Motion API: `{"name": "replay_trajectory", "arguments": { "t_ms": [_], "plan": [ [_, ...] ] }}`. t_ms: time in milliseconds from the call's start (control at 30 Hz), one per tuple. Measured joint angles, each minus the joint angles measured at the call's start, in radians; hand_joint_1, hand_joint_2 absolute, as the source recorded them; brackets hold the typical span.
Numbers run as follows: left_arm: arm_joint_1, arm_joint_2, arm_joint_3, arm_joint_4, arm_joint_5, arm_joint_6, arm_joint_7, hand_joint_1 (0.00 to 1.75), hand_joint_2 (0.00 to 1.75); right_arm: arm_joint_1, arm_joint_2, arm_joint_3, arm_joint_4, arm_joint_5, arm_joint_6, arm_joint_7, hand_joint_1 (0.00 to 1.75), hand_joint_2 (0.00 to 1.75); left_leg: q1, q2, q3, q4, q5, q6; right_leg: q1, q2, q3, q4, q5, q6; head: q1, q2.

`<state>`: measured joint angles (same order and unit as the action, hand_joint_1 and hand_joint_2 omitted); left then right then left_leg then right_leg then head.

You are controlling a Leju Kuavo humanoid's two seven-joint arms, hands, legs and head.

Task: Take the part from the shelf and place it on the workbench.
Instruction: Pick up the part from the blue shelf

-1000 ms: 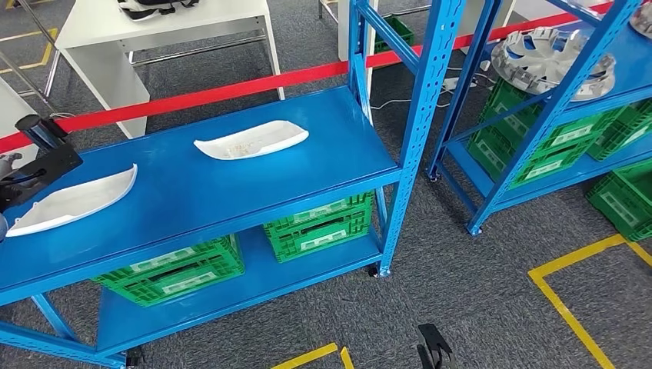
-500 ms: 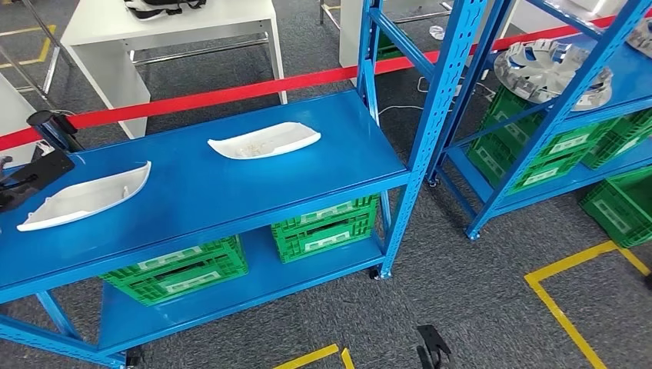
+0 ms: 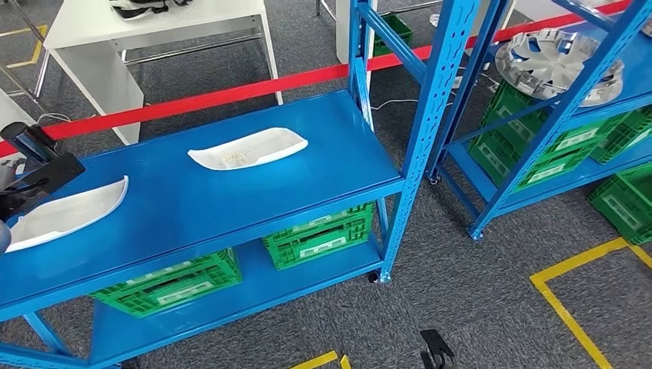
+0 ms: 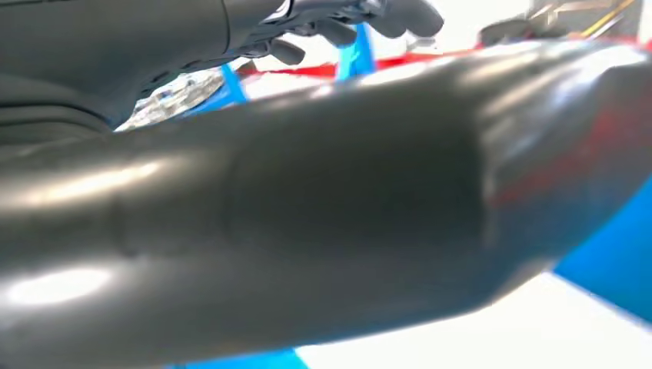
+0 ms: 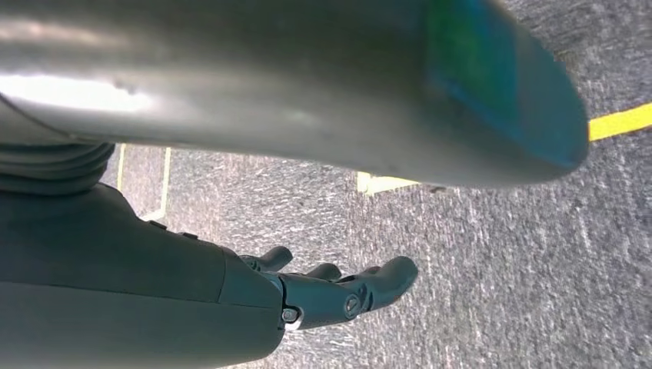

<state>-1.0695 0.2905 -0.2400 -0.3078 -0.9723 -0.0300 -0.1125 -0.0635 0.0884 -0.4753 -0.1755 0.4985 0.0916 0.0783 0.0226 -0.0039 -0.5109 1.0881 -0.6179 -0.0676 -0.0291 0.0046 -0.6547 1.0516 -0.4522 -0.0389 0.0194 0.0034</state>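
The left hand [image 3: 19, 184] reaches for the curved white plastic part [image 3: 65, 214] on the blue metal shelf [image 3: 231, 200]; its grip is hidden (probably touching). The right hand [image 5: 338, 292] hangs open.

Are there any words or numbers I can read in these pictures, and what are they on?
No text reads clearly.
White labels on the green plastic crates under the blue metal shelf: too small and blurred.
Labels on the green crates in the neighbouring rack: also too blurred.
White curved plastic parts: no lettering visible.
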Motion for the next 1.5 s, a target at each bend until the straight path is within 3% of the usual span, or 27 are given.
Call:
{"name": "replay_trajectory", "arguments": {
  "t_ms": [67,100,133,167,200,267,300,367,433,500,633,733,900,1000,1133,1500],
  "plan": [
    [0.007,0.000,0.002,0.002,-0.001,0.003,-0.002,0.00,0.00,0.001,0.000,0.000,0.000,0.000,0.000,0.001,0.00,0.00,-0.001,0.000,-0.095,0.145,-0.041,-0.003,0.000,0.000,0.016,-0.003,-0.012,-0.004,-0.002,0.000],
    [0.014,0.000,0.002,0.004,-0.001,0.005,-0.001,0.00,0.00,0.003,0.000,0.000,0.000,0.000,0.001,0.002,0.00,0.00,-0.001,0.000,-0.135,0.193,-0.040,-0.002,0.000,0.001,0.026,-0.003,-0.020,-0.004,-0.003,0.000],
    [0.019,0.000,0.002,0.005,-0.001,0.006,-0.001,0.00,0.00,0.004,0.000,0.000,0.000,0.000,0.001,0.002,0.00,0.00,-0.001,0.000,-0.161,0.206,-0.017,0.000,0.000,0.002,0.037,-0.003,-0.028,-0.003,-0.003,0.000],
    [0.023,0.000,0.002,0.005,-0.001,0.006,-0.001,0.00,0.00,0.005,0.000,0.000,0.000,0.001,0.001,0.001,0.00,0.00,-0.001,0.000,-0.168,0.179,0.028,0.004,0.001,0.003,0.049,-0.003,-0.037,-0.002,-0.003,0.000],
    [0.024,0.001,0.003,0.006,-0.001,0.007,-0.001,0.00,0.00,0.006,0.000,0.000,0.000,0.001,0.001,0.001,0.00,0.00,-0.001,0.000,-0.159,0.117,0.089,0.009,0.001,0.004,0.063,-0.003,-0.046,0.000,-0.003,0.000],
    [0.025,0.002,0.004,0.008,-0.001,0.008,0.001,0.00,0.00,0.006,0.000,0.000,0.001,0.002,0.002,0.000,0.00,0.00,-0.007,0.000,-0.126,-0.001,0.173,0.017,0.002,0.006,0.081,-0.005,-0.060,0.007,-0.003,0.000],
    [0.025,0.003,0.005,0.009,-0.001,0.009,0.003,0.00,0.00,0.006,0.000,-0.001,0.001,0.002,0.002,0.000,0.00,0.00,-0.010,0.000,-0.113,-0.038,0.185,0.021,0.002,0.007,0.084,-0.006,-0.064,0.012,-0.004,0.000],
    [0.024,0.003,0.006,0.009,-0.001,0.009,0.005,0.00,0.00,0.005,0.000,-0.001,0.002,0.002,0.002,-0.001,0.00,0.00,-0.015,-0.001,-0.105,-0.059,0.174,0.027,0.003,0.007,0.084,-0.010,-0.065,0.023,-0.006,0.000],
    [0.024,0.003,0.008,0.006,0.002,0.009,0.001,0.00,0.87,0.004,0.000,-0.002,0.002,0.003,0.002,-0.001,0.00,0.00,-0.012,-0.003,-0.097,-0.068,0.168,0.032,0.005,0.004,0.087,-0.015,-0.063,0.030,-0.003,0.000],
    [0.024,0.003,0.013,0.005,0.012,0.008,-0.015,0.00,1.75,0.000,0.000,-0.002,0.002,0.003,0.003,-0.002,0.00,0.00,-0.009,-0.005,-0.087,-0.075,0.167,0.032,0.007,0.001,0.094,-0.016,-0.056,0.026,0.000,0.000],
    [0.032,0.006,0.033,0.007,0.058,-0.038,-0.079,0.00,1.75,-0.004,-0.001,-0.002,0.002,0.006,0.003,-0.002,0.00,0.00,-0.012,-0.008,-0.086,-0.073,0.162,0.037,0.007,0.000,0.108,-0.030,-0.054,0.014,0.002,0.000],
    [0.040,0.018,0.071,0.008,0.155,-0.180,-0.201,0.00,1.75,-0.003,-0.002,-0.002,0.002,0.006,0.003,-0.002,0.00,0.00,-0.015,-0.008,-0.087,-0.071,0.160,0.042,0.006,-0.001,0.116,-0.044,-0.063,0.012,0.003,0.000],
    [0.061,0.049,0.167,0.005,0.307,-0.446,-0.400,0.00,1.75,-0.001,-0.002,-0.004,0.002,0.006,0.004,-0.008,0.00,0.00,-0.017,-0.005,-0.086,-0.070,0.160,0.044,0.004,0.000,0.118,-0.048,-0.062,0.030,0.003,0.000],
    [0.082,0.076,0.199,-0.006,0.331,-0.546,-0.486,0.00,1.75,0.003,-0.002,-0.008,0.002,0.004,0.005,-0.009,0.00,0.00,-0.017,-0.005,-0.083,-0.071,0.160,0.044,0.003,0.000,0.119,-0.048,-0.062,0.037,0.003,0.000],
    [0.111,0.108,0.203,-0.017,0.318,-0.584,-0.530,0.00,1.75,0.010,-0.002,-0.013,0.002,0.003,0.005,-0.005,0.00,0.00,-0.017,-0.005,-0.081,-0.073,0.161,0.043,0.005,0.000,0.121,-0.048,-0.063,0.037,0.003,0.000],
    [0.137,0.125,0.186,-0.024,0.231,-0.517,-0.488,0.00,1.75,0.012,-0.002,-0.017,0.002,0.003,0.005,-0.007,0.00,0.00,-0.016,-0.005,-0.079,-0.075,0.162,0.042,0.007,0.000,0.121,-0.047,-0.063,0.037,0.003,0.000]
  ]
}}
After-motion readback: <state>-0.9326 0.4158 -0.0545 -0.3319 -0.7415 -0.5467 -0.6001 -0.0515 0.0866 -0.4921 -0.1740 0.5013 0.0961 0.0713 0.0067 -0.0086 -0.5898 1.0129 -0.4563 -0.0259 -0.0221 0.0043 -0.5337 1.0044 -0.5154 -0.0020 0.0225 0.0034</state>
